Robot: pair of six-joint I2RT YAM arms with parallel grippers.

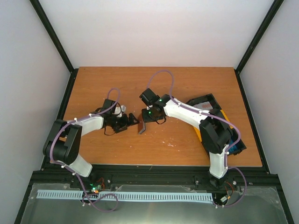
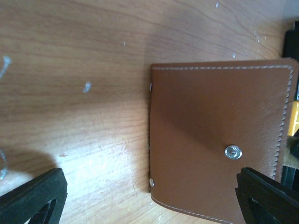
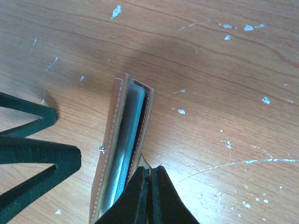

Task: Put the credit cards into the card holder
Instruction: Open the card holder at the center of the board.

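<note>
Clenched right gripper (image 3: 149, 177) pinches one wall of the card holder (image 3: 112, 140), which stands on edge near the table (image 1: 187, 84) centre, slightly agape, its grey-blue lining showing. Left gripper (image 2: 149, 179) sits released at its 9 o'clock, jaws wide apart, facing the clasp side. Black-and-yellow trays (image 1: 209, 99) lie at 3 o'clock.

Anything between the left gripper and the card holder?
Nothing: left wrist view shows only bare table between the open left gripper and the card holder.
</note>
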